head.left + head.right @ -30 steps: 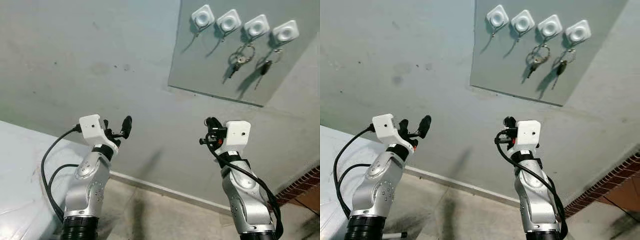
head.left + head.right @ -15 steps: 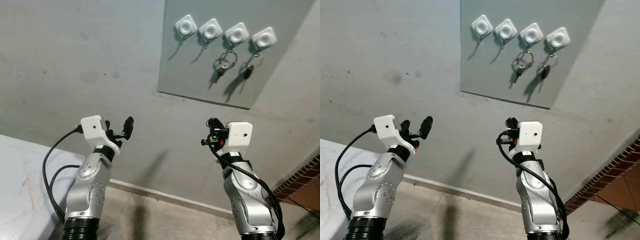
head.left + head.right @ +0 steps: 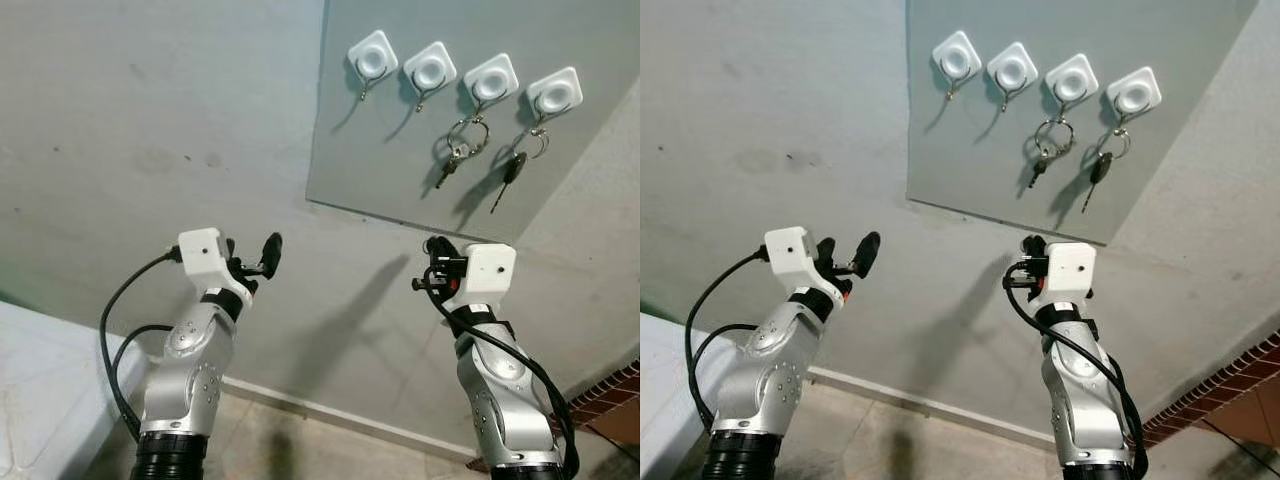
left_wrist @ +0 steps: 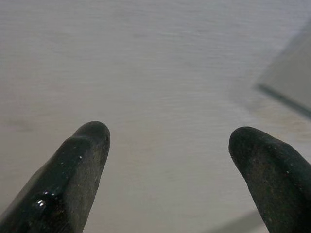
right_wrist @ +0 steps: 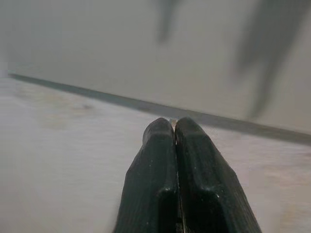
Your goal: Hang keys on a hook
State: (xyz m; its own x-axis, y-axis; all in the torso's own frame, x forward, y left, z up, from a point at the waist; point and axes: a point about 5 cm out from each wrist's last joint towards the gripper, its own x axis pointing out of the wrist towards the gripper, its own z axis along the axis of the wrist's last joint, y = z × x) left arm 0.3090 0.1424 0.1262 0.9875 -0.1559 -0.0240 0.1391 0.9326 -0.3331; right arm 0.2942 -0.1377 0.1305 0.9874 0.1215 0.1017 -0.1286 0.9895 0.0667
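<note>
While both arms are raised toward the grey wall [image 3: 150,120], a grey panel [image 3: 400,170] on it carries four white hooks; two key sets [image 3: 455,155] hang from the two rightmost. Left end effector [image 3: 252,262] is spread open, right end effector [image 5: 175,145] pressed closed on a key ring.

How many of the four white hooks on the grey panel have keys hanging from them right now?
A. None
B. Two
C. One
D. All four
B: keys hang from the third hook and the fourth hook; the first two hooks are bare.
</note>
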